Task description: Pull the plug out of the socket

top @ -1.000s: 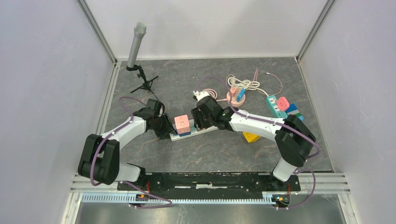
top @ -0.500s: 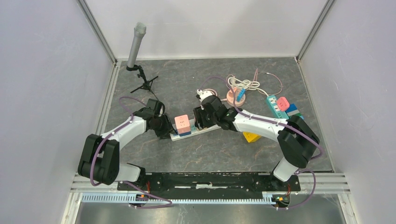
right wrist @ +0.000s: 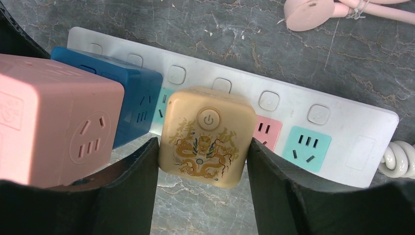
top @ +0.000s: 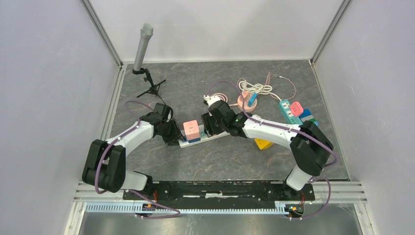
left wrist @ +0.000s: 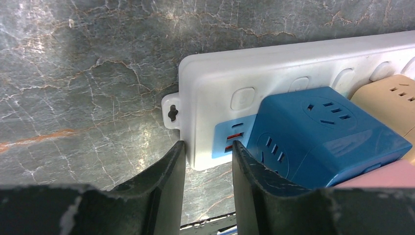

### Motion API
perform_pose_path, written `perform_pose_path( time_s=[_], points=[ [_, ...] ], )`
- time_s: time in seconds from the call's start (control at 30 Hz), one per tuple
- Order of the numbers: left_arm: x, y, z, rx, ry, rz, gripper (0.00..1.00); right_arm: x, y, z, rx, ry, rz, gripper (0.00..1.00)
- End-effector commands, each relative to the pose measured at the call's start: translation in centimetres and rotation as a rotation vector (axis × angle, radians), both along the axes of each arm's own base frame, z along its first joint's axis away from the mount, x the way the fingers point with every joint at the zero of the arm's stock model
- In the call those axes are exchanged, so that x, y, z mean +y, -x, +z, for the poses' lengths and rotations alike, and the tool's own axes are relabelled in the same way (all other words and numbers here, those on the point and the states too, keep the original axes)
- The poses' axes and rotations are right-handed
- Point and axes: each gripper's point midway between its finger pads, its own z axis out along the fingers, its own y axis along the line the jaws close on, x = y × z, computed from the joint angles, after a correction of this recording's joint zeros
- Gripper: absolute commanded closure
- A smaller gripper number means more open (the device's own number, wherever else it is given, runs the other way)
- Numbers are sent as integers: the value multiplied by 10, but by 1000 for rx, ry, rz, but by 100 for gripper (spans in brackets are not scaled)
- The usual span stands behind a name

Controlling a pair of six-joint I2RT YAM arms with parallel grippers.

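The socket is a long white power strip (top: pixel 210 137) lying mid-table. A beige cube plug (right wrist: pixel 208 134) with a gold dragon print sits in it, and my right gripper (right wrist: pixel 201 147) is open around that plug, one finger on each side. Left of it a blue cube (right wrist: pixel 132 93) and a pink cube (top: pixel 190 129) are also plugged in. My left gripper (left wrist: pixel 206 147) pinches the strip's left end (left wrist: pixel 210 98), its fingers (left wrist: pixel 171 166) straddling the corner beside the blue cube (left wrist: pixel 323 132). From above, both grippers (top: pixel 175 133) (top: pixel 211 125) meet at the strip.
A microphone on a small tripod (top: pixel 143 49) stands at the back left. A pink round reel with coiled white cable (top: pixel 247 100), a teal power strip carrying a pink cube (top: pixel 292 111) and a yellow block (top: pixel 263 143) lie to the right.
My left jaws have closed in slightly on the strip's end. The right wrist shifted a little and came back; the beige plug stays seated.
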Motion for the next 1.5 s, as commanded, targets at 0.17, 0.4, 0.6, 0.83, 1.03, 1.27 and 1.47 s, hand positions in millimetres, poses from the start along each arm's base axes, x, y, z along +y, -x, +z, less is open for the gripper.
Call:
perform_pose_path(
  time_s=[0.17, 0.4, 0.6, 0.83, 1.03, 1.27, 1.47],
  points=[
    [45, 26, -40, 108, -235, 65, 57, -6, -3, -5, 11, 28, -36, 17],
    [45, 25, -40, 108, -239, 63, 57, 24, -4, 9, 1, -16, 35, 45],
    [46, 26, -39, 106, -244, 55, 58, 27, -12, 41, -27, -31, -16, 100],
    [51, 23, -39, 97, -272, 58, 58, 34, -11, 54, 0, -80, -18, 100],
    [50, 23, -37, 96, -266, 57, 58, 25, -9, 44, 0, -51, -32, 100],
    [50, 24, -37, 91, -261, 62, 58, 15, -9, 60, -72, -101, -48, 100],
    [49, 22, -33, 76, -255, 68, 59, 7, -8, 79, -105, -121, -73, 100]
  ],
)
